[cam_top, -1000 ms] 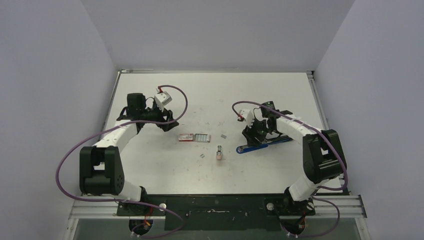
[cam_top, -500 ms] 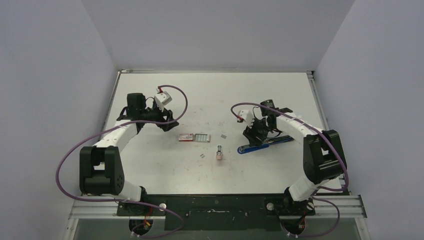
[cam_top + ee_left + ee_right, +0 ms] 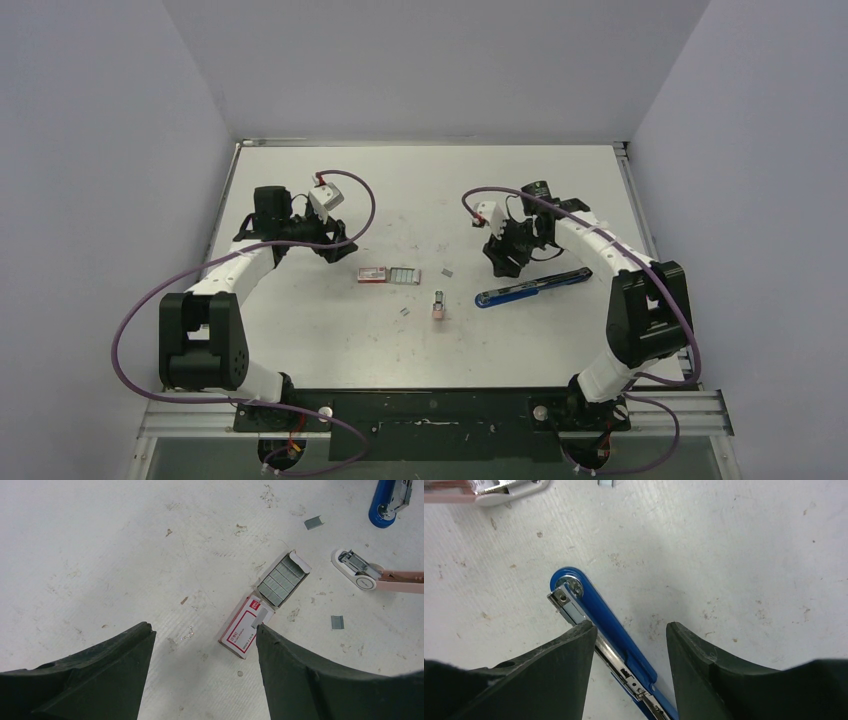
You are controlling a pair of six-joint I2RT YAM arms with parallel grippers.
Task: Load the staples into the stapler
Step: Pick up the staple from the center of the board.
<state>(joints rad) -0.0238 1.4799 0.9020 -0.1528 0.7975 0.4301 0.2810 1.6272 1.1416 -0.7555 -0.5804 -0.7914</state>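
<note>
My left gripper [image 3: 202, 630] and right gripper [image 3: 629, 626] both gape empty; the staples [image 3: 280, 577] at my left's two o'clock look light and brittle, so I'd pinch a strip's flanks.

The right gripper [image 3: 503, 265] has lifted off the stapler [image 3: 532, 286] and drawn back toward the far side of the table. A second ago it sat low over the stapler's middle and hid part of it. Now the stapler shows along its whole length, clear of the open jaws.
</note>
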